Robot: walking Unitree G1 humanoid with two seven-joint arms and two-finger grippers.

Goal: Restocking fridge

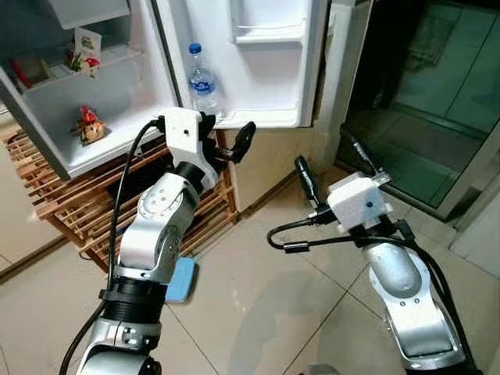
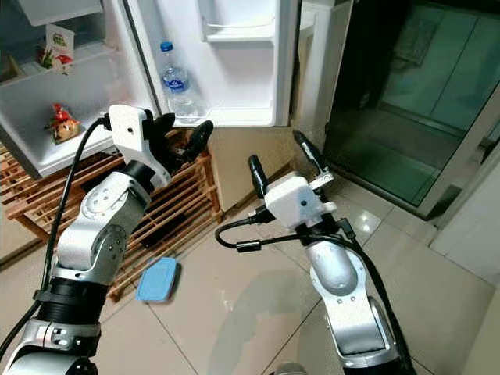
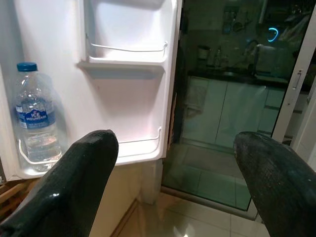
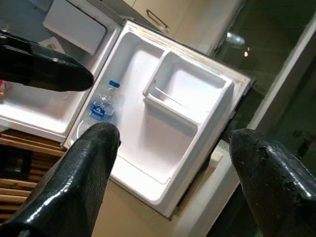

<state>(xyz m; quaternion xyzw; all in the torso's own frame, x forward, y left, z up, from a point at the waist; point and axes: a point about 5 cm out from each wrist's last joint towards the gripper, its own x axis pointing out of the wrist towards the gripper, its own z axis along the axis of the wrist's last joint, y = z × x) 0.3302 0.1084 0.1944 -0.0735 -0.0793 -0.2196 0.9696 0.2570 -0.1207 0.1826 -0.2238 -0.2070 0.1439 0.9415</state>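
A small white fridge (image 1: 117, 101) stands open on a wooden rack. Its door (image 1: 269, 86) is swung wide, and a clear water bottle (image 1: 201, 78) with a blue cap stands in the door's lower shelf (image 3: 143, 148). My left gripper (image 1: 228, 133) is raised just below the door's bottom edge, open and holding nothing; the bottle (image 3: 34, 118) is ahead of it to one side. My right gripper (image 1: 324, 152) is level with it to the right, open and empty, pointing up at the door (image 4: 168, 128). The door's upper shelf (image 1: 267, 33) holds nothing.
Two colourful snack packs (image 1: 87, 125) (image 1: 84, 48) sit on the fridge's inner shelves. The slatted wooden rack (image 1: 62, 203) carries the fridge. A blue pad (image 1: 181, 280) lies on the tiled floor by the rack. A dark glass sliding door (image 1: 437, 101) is on the right.
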